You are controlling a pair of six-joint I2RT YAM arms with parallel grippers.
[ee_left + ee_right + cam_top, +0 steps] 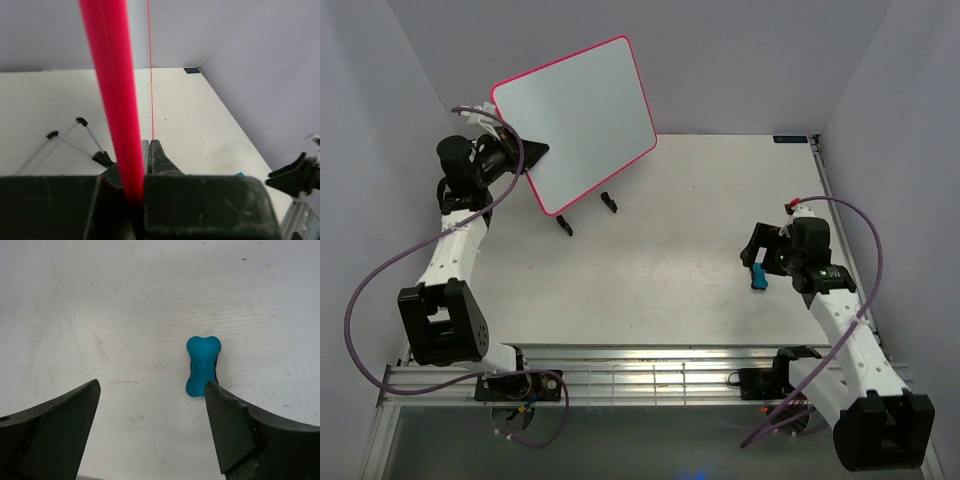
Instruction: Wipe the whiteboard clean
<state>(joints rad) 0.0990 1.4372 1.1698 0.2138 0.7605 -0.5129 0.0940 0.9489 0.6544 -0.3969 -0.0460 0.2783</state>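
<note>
We see the whiteboard lifted off the table, its face blank.

It is a white rectangle with rounded corners and a thin pink-red frame, tilted in the air at the far left of the table. Its lower left edge is pinched between dark fingers; from the left wrist we see only that edge, a red band.

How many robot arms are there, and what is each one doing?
2. The left gripper, far left, is shut on the whiteboard, holding its edge up off the table. The right gripper, on the right, is open over the blue eraser lying on the table.
</note>
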